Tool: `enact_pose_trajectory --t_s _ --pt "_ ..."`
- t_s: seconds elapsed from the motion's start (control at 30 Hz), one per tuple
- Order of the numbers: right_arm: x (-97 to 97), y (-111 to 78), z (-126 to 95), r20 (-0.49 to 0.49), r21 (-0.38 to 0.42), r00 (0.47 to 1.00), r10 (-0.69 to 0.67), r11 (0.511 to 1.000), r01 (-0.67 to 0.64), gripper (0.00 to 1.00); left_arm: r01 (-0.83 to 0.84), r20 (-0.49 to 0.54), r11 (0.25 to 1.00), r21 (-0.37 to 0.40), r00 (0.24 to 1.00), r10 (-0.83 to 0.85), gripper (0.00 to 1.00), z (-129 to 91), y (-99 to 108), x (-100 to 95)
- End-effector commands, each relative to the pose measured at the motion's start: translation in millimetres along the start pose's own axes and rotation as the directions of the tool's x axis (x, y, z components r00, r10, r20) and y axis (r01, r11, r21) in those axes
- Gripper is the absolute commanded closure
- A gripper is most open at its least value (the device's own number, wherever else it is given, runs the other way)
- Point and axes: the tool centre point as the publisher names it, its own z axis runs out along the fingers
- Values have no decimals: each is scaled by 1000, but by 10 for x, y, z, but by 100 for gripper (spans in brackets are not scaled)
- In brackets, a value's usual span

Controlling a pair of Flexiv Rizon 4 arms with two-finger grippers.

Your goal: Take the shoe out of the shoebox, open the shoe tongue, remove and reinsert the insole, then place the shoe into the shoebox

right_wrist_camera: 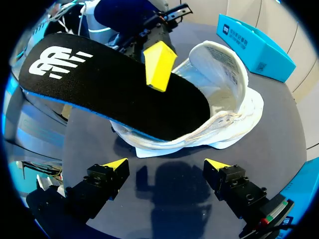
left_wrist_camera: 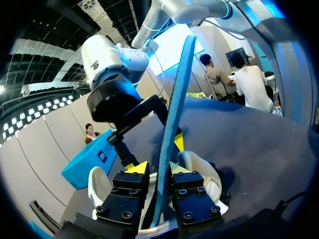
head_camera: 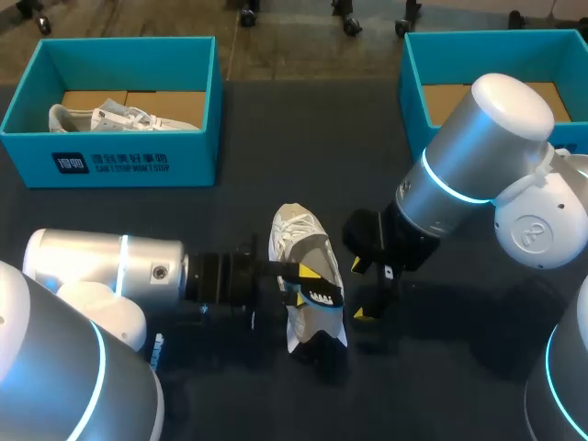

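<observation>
A white shoe [head_camera: 296, 241] lies on the dark table's middle, its opening turned toward my left gripper [head_camera: 308, 283]. That gripper is shut on the black, blue-edged insole [head_camera: 322, 262]. In the left wrist view the insole [left_wrist_camera: 177, 99] rises edge-on between the two fingers, above the shoe [left_wrist_camera: 199, 169]. In the right wrist view the insole [right_wrist_camera: 109, 94] slants up out of the shoe [right_wrist_camera: 224, 74], its lower end inside, one left fingertip [right_wrist_camera: 159, 67] on its top face. My right gripper [head_camera: 360, 289] hangs open just right of the shoe, empty [right_wrist_camera: 167, 164].
A teal shoebox [head_camera: 110, 161] at the back left holds another white shoe [head_camera: 119, 118]. A second teal box [head_camera: 413, 83] stands at the back right, behind my right arm [head_camera: 478, 147]. Bare dark table lies in front of the shoe.
</observation>
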Motion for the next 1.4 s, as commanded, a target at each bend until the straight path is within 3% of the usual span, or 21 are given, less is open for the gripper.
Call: enact_pose_trajectory --t_s 0.03,0.07,0.17,0.43,0.93,1.27,1.3,1.33,1.4 --pt "4 4 21 2 -1 1000 -1 1000 1 0 -21 15 1000 4 1000 21 79 11 -92 56" --pt "4 4 21 2 -1 1000 -1 1000 1 0 -24 16 1000 4 1000 24 80 15 -95 58" --pt "4 4 21 2 -1 1000 -1 1000 1 0 -65 37 998 -6 997 65 100 81 -96 61" --pt "4 4 21 2 -1 1000 -1 1000 1 0 -137 50 990 -17 989 137 100 121 58 80" --pt "4 4 21 2 -1 1000 -1 1000 1 0 -110 52 985 -129 992 118 100 168 308 -115" --pt "4 4 21 2 -1 1000 -1 1000 1 0 -64 42 988 -139 997 71 100 60 270 -119" --pt "4 4 21 2 -1 1000 -1 1000 1 0 -56 40 990 -130 997 62 86 39 251 -112" --pt "4 4 21 2 -1 1000 -1 1000 1 0 -57 41 990 -130 997 63 81 29 243 -107" --pt "4 4 21 2 -1 1000 -1 1000 1 0 -60 45 990 -126 997 66 78 -4 211 -102"
